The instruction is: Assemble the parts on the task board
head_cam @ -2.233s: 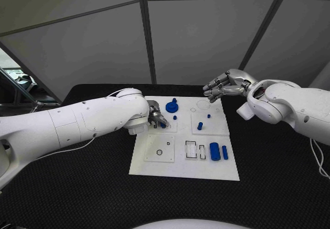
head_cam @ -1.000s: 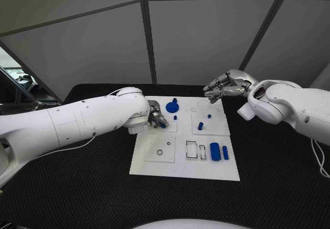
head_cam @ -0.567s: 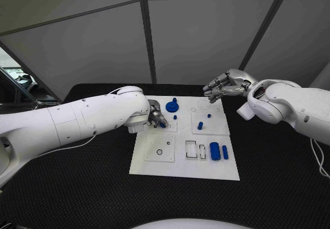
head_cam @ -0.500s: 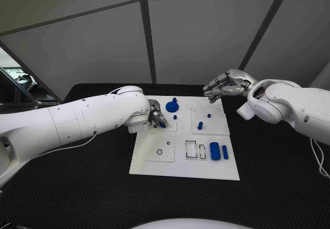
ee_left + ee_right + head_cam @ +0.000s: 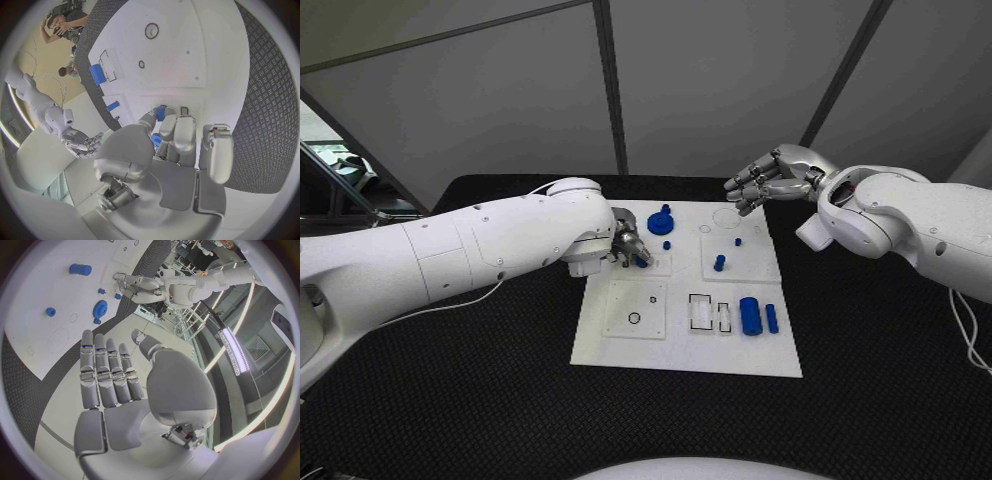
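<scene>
Black worktop (image 5: 473, 390) all round, with the white task board (image 5: 687, 345) lying flat in the middle of it. Nearest on the board sits a fat blue cylinder (image 5: 750, 316) lying on its side, and a thinner blue bar (image 5: 772, 319) just beside it, right next to a pair of rectangular slots (image 5: 710, 313). To the left of those is a raised square plate with a small ring-shaped hole (image 5: 635, 319).

Further back, a short blue peg (image 5: 720, 264) stands on the right-hand square plate, and a tiny blue stud (image 5: 737, 242) is a bit beyond it. Near the board's far edge there's a blue round part with a stem (image 5: 661, 220) and another small blue stud (image 5: 666, 245) close by.

The left robot hand (image 5: 629, 248) is down over the left side of the board – in the left wrist view its fingers (image 5: 177, 133) are curled in around a small blue part (image 5: 160, 113), pinching it above the board surface.

The right robot hand (image 5: 764, 180) hovers above the far right corner of the board, well apart from the parts – released, fingers (image 5: 106, 371) stretched out side by side with nothing in them.
</scene>
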`<move>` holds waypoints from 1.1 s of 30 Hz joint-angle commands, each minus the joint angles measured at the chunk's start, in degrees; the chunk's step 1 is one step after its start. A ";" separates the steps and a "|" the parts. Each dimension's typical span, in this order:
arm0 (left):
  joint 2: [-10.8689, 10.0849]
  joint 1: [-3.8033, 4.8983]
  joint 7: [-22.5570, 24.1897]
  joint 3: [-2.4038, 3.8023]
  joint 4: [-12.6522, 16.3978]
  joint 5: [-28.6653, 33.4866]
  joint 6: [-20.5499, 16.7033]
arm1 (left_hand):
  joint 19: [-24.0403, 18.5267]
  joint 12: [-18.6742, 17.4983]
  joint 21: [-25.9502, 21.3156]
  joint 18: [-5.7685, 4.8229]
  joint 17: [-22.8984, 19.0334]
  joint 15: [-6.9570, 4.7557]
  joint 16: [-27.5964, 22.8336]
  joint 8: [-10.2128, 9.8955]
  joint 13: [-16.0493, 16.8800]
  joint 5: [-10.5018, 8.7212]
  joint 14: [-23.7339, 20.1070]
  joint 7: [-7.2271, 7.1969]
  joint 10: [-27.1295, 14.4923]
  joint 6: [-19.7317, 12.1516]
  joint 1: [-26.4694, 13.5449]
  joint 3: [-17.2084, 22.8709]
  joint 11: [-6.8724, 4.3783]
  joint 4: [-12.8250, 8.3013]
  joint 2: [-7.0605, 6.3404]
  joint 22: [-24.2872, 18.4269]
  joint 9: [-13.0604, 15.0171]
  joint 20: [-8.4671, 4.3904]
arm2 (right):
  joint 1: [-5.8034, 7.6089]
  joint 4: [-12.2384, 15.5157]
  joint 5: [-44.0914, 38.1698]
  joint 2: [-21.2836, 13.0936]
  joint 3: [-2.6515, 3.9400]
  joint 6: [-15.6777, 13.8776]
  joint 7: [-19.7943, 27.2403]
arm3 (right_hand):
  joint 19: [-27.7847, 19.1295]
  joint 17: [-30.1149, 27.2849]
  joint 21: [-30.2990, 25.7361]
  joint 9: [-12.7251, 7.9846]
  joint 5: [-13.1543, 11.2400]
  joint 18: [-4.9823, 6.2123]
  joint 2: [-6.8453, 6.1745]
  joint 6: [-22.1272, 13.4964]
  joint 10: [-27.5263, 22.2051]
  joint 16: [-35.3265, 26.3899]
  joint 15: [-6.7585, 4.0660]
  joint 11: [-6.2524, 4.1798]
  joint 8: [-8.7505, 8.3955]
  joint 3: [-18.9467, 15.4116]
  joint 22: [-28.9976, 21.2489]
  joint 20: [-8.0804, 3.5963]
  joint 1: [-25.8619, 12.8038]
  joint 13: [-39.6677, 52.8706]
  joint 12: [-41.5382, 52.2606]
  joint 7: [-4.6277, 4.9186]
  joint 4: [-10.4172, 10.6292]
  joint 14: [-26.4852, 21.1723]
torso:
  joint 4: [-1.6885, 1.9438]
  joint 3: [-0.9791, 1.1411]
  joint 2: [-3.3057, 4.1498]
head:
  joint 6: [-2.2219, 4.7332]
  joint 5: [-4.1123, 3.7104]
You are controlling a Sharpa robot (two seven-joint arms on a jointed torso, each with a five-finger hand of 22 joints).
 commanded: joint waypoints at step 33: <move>1.79 0.09 -2.38 -0.14 -3.03 0.02 1.95 | 6.08 0.80 0.21 -3.10 -0.14 -0.10 0.13 0.30 0.22 -12.75 0.46 -0.40 0.30 1.46 -3.56 -3.77 -0.22 0.17 -1.22 15.09 -0.57 -0.31 | 0.10 -0.04 -0.10 0.25 0.03 0.39 0.22 | 0.11 -0.27 -0.59 -0.12 0.34 0.14 0.42 -0.58 -0.57 -0.15 0.09 0.06 -0.19 -0.45 -0.31 0.22 -0.34 -0.03 -0.21 0.08 -0.01 -0.50 | 0.06 0.02 -0.05 | -0.09 -0.01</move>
